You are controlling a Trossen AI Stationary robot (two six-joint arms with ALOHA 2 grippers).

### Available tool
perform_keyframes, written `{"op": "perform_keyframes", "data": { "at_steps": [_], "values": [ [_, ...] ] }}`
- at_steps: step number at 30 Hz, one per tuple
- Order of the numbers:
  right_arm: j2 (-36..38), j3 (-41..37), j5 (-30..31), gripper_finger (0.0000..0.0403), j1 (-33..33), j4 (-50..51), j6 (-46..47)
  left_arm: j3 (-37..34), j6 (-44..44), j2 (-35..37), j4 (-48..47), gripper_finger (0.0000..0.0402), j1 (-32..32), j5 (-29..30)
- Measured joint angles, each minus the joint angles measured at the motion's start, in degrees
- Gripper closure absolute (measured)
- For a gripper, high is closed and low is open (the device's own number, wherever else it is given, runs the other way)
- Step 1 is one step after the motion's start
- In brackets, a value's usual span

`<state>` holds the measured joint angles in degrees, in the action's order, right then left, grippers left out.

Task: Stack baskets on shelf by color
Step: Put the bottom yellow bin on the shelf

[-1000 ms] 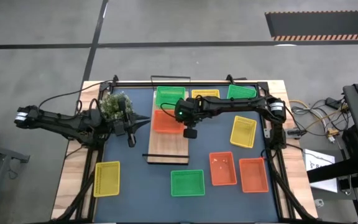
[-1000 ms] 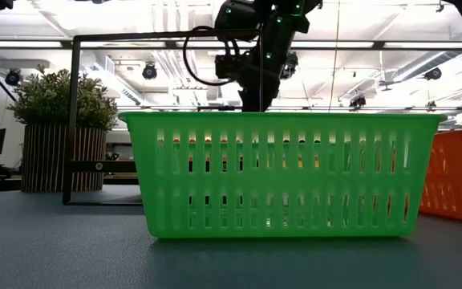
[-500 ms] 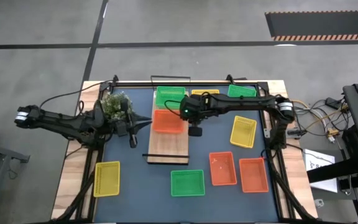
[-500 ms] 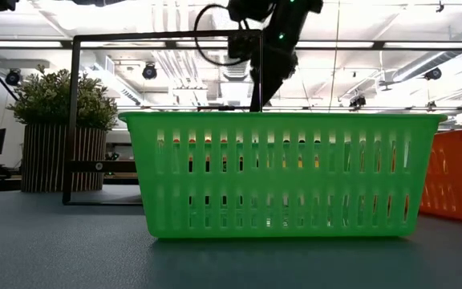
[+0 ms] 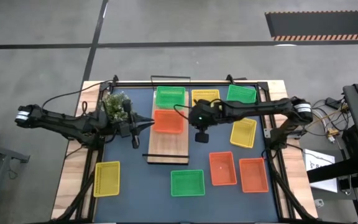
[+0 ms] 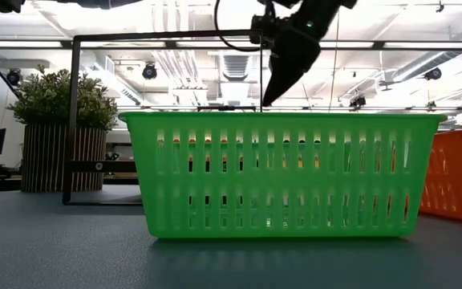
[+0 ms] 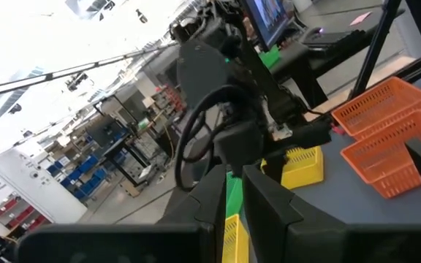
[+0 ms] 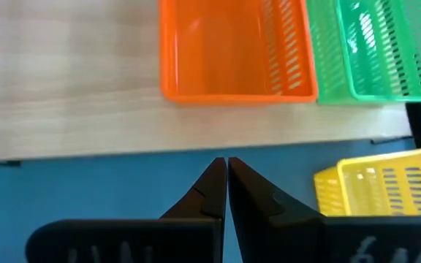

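overhead, the shelf [image 5: 168, 142] lies lengthwise on the dark blue table [image 5: 135, 180], with a green basket [image 5: 169, 96] at its far end and an orange basket [image 5: 168, 121] just in front of it, the two touching or nearly so. the near part of the plank is bare wood. the right gripper [image 5: 202, 135] hangs over the table just off the shelf's right edge, near the orange basket; its fingers are pressed together with barely a slit between them and carry nothing, as the right wrist view shows, where the tips [image 8: 226, 179] sit over blue tabletop beside the wood.

the other baskets sit loose on the table: a yellow one [image 5: 205, 98] and a green one [image 5: 242, 94] along the far edge to the right of the shelf, a tilted yellow one [image 5: 243, 132] at right, two orange ones [image 5: 222, 168] [image 5: 253, 174] side by side near the front right, a green one [image 5: 187, 182] at the front centre, and a yellow one [image 5: 107, 178] at the front left.

the left gripper [image 5: 146, 123] reaches in from the left beside the plant [image 5: 112, 104], pointing at the shelf's left edge; its fingers are drawn nearly together, holding nothing.
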<state>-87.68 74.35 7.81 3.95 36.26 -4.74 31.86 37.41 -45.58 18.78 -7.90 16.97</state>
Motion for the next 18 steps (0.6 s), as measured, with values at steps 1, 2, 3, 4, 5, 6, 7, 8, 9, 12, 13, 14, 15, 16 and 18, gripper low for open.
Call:
{"op": "perform_keyframes", "data": {
  "at_steps": [1,2,3,4,5,6,7,8,9,12,13,14,15,16,18],
  "values": [
    [1.1,-2.0,0.3,0.0394,-0.5,-2.3,0.3,0.0,0.0,-0.2,0.2,0.0371,0.0,0.0],
    [2.1,-3.9,0.8,0.0394,-1.0,-4.8,0.3,0.0,0.0,-0.4,0.3,0.0371,0.0,0.0],
    [3.3,-5.9,1.2,0.0394,-1.6,-7.3,0.3,0.0,0.0,-0.5,0.2,0.0371,0.0,0.0],
    [4.6,-7.8,1.2,0.0394,-2.1,-9.6,0.2,0.0,0.0,-0.6,0.1,0.0371,0.0,0.0],
    [5.8,-9.8,1.2,0.0394,-2.6,-12.2,0.1,0.0,0.0,-0.7,0.3,0.0371,0.0,0.0],
    [7.1,-11.7,1.2,0.0394,-3.0,-14.9,-0.2,0.1,-0.1,-1.0,0.7,0.0371,0.0,0.0],
    [8.5,-13.5,1.2,0.0394,-3.3,-17.3,-0.5,0.2,-0.6,-1.1,0.8,0.0371,0.0,0.0],
    [9.8,-15.2,1.2,0.0394,-3.6,-19.5,-0.9,0.2,-1.2,-1.3,0.9,0.0371,0.0,0.0],
    [11.2,-16.8,1.3,0.0394,-3.8,-21.7,-1.3,0.2,-2.6,-1.8,1.9,0.0371,0.0,0.0],
    [15.0,-20.8,1.3,0.0394,-4.1,-26.7,-2.3,0.2,-10.9,-3.2,7.2,0.0371,-0.5,0.0],
    [16.2,-21.9,1.3,0.0394,-4.1,-28.2,-2.4,0.2,-14.1,-3.6,8.2,0.0371,-0.7,0.0],
    [17.3,-22.9,1.3,0.0394,-4.1,-29.2,-2.7,0.6,-17.3,-4.1,8.2,0.0371,-0.9,0.0],
    [18.3,-23.8,1.3,0.0394,-4.2,-30.2,-3.2,1.1,-20.4,-4.5,8.0,0.0371,-1.3,0.0],
    [19.1,-24.6,1.3,0.0394,-4.2,-31.4,-4.1,1.4,-23.4,-5.0,7.8,0.0371,-1.8,0.0],
    [20.6,-26.0,1.2,0.0394,-4.5,-33.1,-5.7,2.2,-29.7,-5.9,7.8,0.0371,-3.1,0.0]
  ]
}}
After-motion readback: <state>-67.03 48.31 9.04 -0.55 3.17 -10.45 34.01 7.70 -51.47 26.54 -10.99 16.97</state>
